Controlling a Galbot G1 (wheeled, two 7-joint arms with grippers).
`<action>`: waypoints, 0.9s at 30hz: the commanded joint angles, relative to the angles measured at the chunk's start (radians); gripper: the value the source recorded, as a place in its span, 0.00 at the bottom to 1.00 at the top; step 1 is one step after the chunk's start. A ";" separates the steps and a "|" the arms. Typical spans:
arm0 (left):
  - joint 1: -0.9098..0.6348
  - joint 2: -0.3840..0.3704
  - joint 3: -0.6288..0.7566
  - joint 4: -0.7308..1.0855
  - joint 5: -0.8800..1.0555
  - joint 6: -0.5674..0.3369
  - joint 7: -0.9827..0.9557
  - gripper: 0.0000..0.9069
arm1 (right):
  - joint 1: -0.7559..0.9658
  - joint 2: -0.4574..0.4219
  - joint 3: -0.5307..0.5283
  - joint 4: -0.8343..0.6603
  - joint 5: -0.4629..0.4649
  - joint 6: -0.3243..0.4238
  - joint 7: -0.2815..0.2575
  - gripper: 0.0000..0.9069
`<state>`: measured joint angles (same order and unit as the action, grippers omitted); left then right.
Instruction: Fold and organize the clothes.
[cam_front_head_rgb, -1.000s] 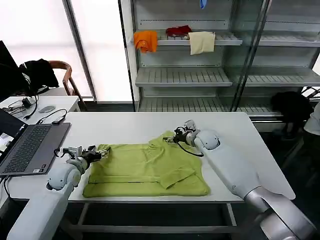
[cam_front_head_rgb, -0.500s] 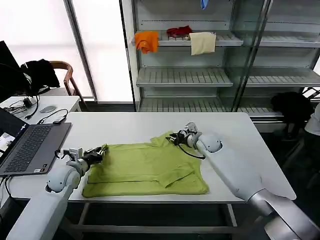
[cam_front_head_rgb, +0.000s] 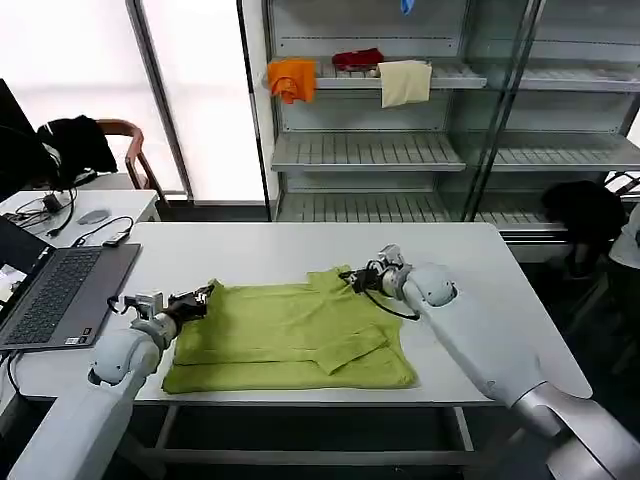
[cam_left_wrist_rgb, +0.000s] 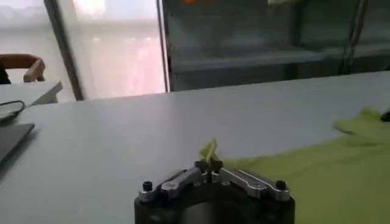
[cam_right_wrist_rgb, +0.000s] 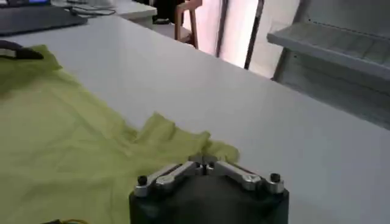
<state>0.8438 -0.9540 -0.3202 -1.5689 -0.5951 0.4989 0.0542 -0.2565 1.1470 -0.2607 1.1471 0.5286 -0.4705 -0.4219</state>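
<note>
white table | T-shirt flat | left end effector, right end effector pinch its far corners

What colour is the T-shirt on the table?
Plain lime yellow-green T-shirt; the head view shows it best.

The T-shirt lies on the table, right of the laptop.

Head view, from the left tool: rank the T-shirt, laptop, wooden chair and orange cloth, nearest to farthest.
1. T-shirt, its corner pinched in the left tool.
2. Laptop, on the table's left side.
3. Wooden chair, behind the side table.
4. Orange cloth, on the top shelf.
</note>
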 joint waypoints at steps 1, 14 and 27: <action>0.069 0.037 -0.031 -0.113 -0.014 -0.037 -0.007 0.01 | -0.015 -0.098 0.012 0.205 0.118 0.034 0.015 0.00; 0.289 0.078 -0.109 -0.326 0.068 -0.053 -0.110 0.01 | -0.178 -0.297 0.057 0.536 0.199 0.004 0.074 0.00; 0.474 0.037 -0.127 -0.560 0.178 0.077 -0.348 0.01 | -0.457 -0.443 0.174 0.779 0.207 0.013 0.108 0.00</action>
<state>1.1649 -0.9055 -0.4280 -1.9403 -0.5036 0.5089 -0.1205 -0.5143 0.8286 -0.1592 1.7007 0.7107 -0.4618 -0.3332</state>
